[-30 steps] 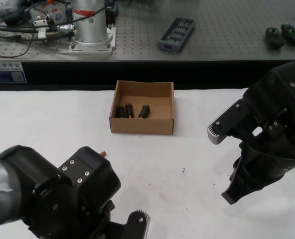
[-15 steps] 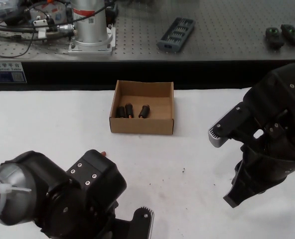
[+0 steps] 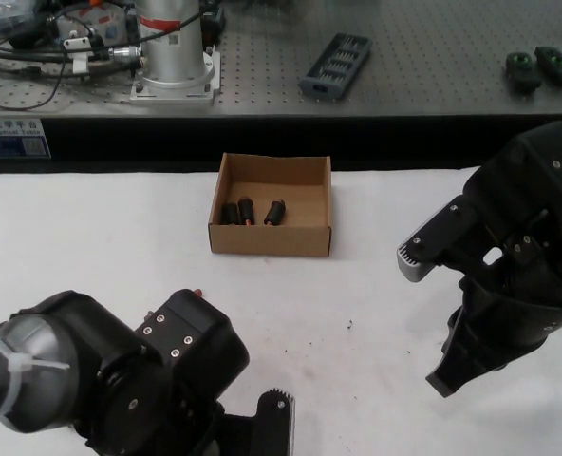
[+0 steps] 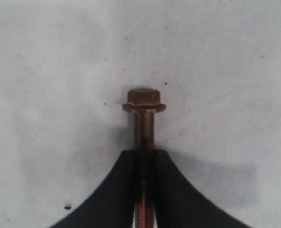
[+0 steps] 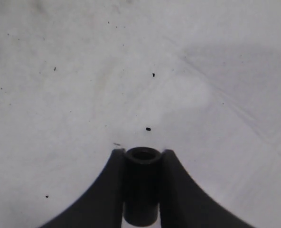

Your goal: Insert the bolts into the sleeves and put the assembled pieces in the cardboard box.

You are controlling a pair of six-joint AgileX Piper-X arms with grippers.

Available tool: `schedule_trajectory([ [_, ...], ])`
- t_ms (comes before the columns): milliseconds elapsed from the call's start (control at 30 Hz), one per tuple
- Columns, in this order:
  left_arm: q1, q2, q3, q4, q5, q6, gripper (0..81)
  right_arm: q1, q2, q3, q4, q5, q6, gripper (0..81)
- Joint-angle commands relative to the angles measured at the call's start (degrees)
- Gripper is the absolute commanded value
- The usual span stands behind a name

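While my left gripper clamps the bolt mid-shank and my right gripper the sleeve, short of the box, both seem stiff, light.

**Sleeve clamped over white surface**

The right gripper's 2 dark fingers press against opposite sides of a black sleeve, whose open bore faces the wrist camera. Beyond the sleeve lies a white surface. 1 dark speck sits near the sleeve.
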Motion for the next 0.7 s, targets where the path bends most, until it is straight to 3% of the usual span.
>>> schedule_trajectory([
  [0, 0.2, 1.25, 0.02, -4.93, -7.86, -5.48, 0.6, -0.37, -0.71, -0.21, -0.06, -0.41, 0.14, 4.3],
  [233, 1.14, 1.25, -0.09, -8.52, -8.09, -14.6, 0.6, -0.37, -0.71, -0.21, -0.32, -0.41, 0.14, 4.3],
  [333, 4.81, 1.25, -0.09, -12.6, -5.6, -25.05, 0.6, -0.37, -0.71, -0.21, -1.94, -0.41, 0.14, 4.3],
  [467, 11.93, -0.76, -0.09, -18.65, 2.51, -42.33, 0.6, -0.37, -0.71, -1.51, -2.58, -0.41, 0.14, 4.3],
  [667, 16.36, -9.95, -0.09, -29.14, 5.1, -45.05, 0.6, -0.37, -0.71, -2.81, -5.0, -0.41, -0.32, 4.3],
])
